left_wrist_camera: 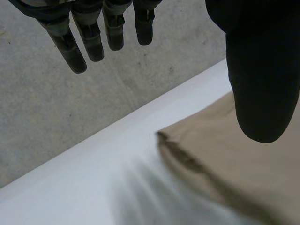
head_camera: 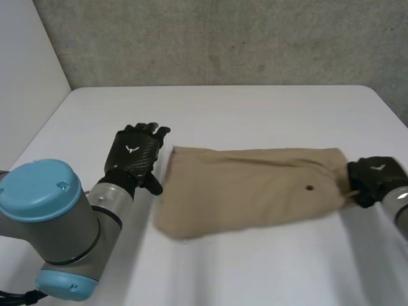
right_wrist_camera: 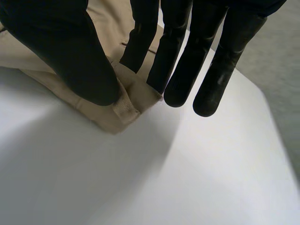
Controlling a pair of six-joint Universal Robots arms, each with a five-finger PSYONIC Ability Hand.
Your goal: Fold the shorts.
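Tan shorts [head_camera: 248,188] lie flat mid-tabletop [head_camera: 255,108], reaching toward its right edge — left hand [head_camera: 135,156] just beside their end nearer the left edge, fingers [left_wrist_camera: 89,40] straight and off the cloth — right hand [head_camera: 373,178] at the opposite end, thumb and fingers pinching a bunched corner.

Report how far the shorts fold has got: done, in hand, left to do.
Done: the shorts lie as one long flat band on the table, apparently already doubled over once. In hand: the right robot hand pinches the corner at its end; the left robot hand hovers open beside the other end, not touching. Left: the end-to-end fold.
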